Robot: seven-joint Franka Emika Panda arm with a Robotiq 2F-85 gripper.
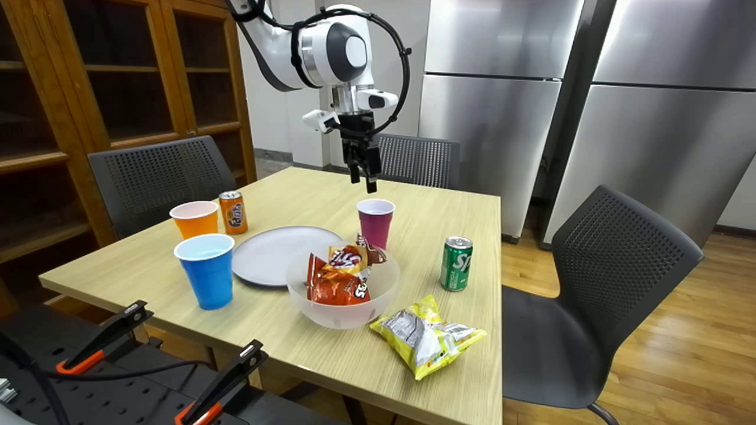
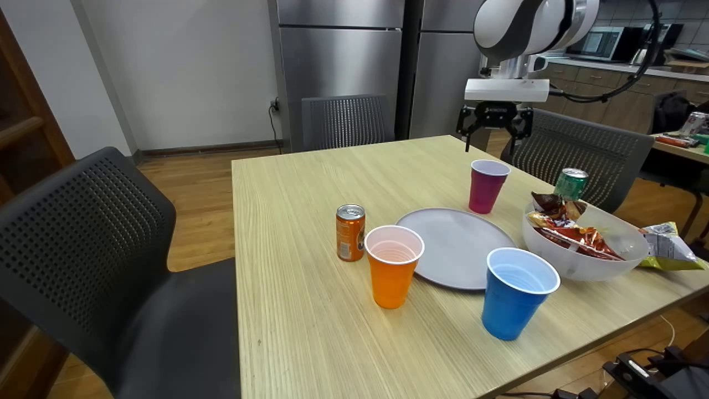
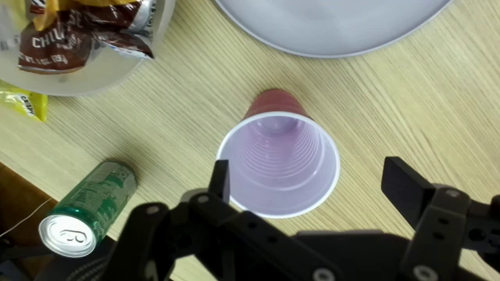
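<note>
Currently the gripper (image 2: 489,149) is hovering above the purple plastic cup (image 1: 376,230), fingers spread wide, nothing being held. Cup is standing upright on the pale wooden table (image 1: 283,200), near the grey plate (image 1: 277,251) and the translucent bowl (image 1: 342,319) of foil snack bags (image 1: 339,290); the wrist view is showing a gap between it and each. Main worry: alignment. In the wrist view one fingertip (image 3: 220,177) is overlapping the cup's rim, its partner hanging well off to the far side; height is not reading clearly there, so I am leaving the true offset uncertain. Were the gripper coming down off-centre, that tip could be landing on the rim or dipping inside, and the cup, seeming empty and light, could be toppling. Walls are looking thin, so too firm a squeeze could be buckling them. A sideways nudge could be sliding the cup against the plate's edge or tipping it towards the bowl, cause being the close spacing. The green Sprite can (image 1: 457,265) is standing well apart, near the table's edge; a low, wide swing could be knocking it off. The yellow snack bag (image 1: 426,339) is lying just beside the bowl, a lesser concern.
</note>
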